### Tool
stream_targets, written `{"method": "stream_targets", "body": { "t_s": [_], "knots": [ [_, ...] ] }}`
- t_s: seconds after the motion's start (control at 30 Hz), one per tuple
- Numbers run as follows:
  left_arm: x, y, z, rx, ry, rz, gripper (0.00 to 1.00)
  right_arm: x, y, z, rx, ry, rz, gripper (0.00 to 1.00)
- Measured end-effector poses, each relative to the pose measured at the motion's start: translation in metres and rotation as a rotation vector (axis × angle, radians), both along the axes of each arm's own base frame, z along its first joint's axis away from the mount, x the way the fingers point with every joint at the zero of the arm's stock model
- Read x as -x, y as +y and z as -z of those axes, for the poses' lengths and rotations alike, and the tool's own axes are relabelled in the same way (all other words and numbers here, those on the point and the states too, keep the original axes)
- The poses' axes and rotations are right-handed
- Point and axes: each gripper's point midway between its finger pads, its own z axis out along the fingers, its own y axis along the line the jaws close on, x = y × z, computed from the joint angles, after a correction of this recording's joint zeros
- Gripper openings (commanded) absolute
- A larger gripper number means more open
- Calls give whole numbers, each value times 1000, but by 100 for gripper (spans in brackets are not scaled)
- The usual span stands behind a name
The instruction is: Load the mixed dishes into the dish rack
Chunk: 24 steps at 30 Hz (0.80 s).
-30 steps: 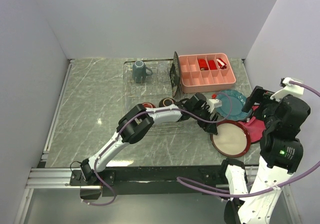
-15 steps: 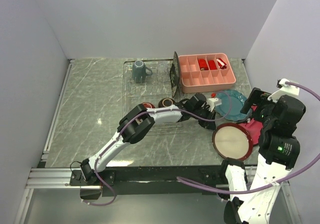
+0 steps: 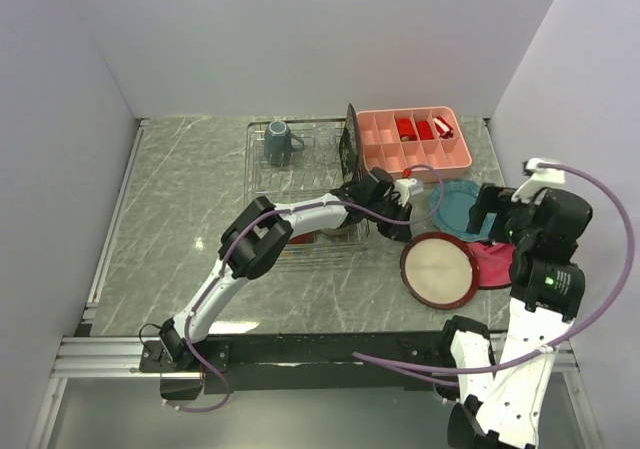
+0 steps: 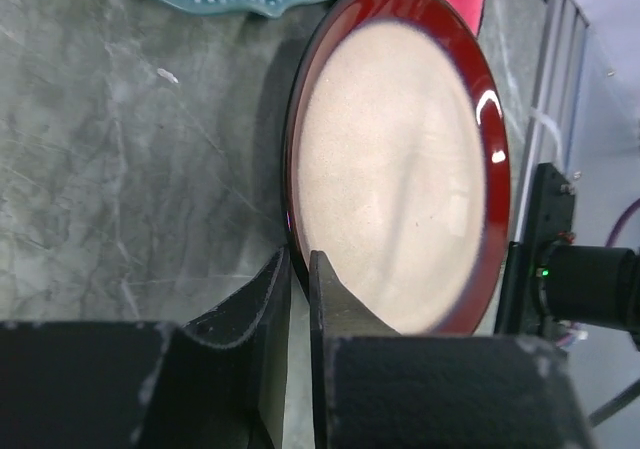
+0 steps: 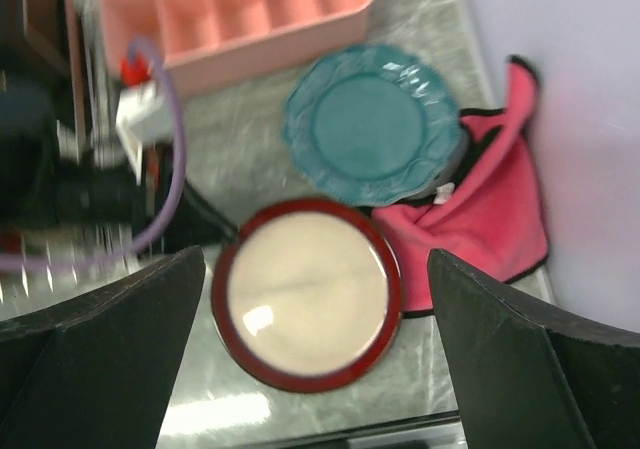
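Observation:
My left gripper point(image 4: 298, 269) is shut on the left rim of the red-rimmed cream round plate point(image 4: 400, 159), one finger on each face. The plate point(image 3: 440, 271) is tilted just right of the dish rack point(image 3: 300, 169), and its far edge lies against the cloth. The left gripper point(image 3: 400, 231) reaches it from the rack side. My right gripper point(image 5: 315, 259) hangs open high above the teal scalloped plate point(image 3: 455, 204), which lies flat behind the cream one. In the rack stand the grey-blue mug point(image 3: 280, 141) and the black floral square plate point(image 3: 349, 149). My left arm covers the rack's front.
The pink compartment tray point(image 3: 415, 141) sits behind the teal plate, against the rack's right side. A pink-red cloth point(image 3: 497, 266) lies bunched at the table's right edge, under the right arm point(image 3: 540, 239). A purple cable point(image 5: 165, 139) loops off the left wrist.
My left gripper has shut on the cream plate's rim and drawn it left toward the rack. The right arm has swung slightly back and left, still open.

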Motion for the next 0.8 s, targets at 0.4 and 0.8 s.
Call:
{"method": "stream_targets", "body": {
  "t_s": [0.4, 0.8],
  "knots": [
    [5, 16, 4, -99, -190, 110, 1, -10, 14, 102, 176, 266, -444, 100],
    [-1, 54, -90, -27, -417, 176, 1, -46, 21, 169, 43, 456, -772, 96]
  ]
}}
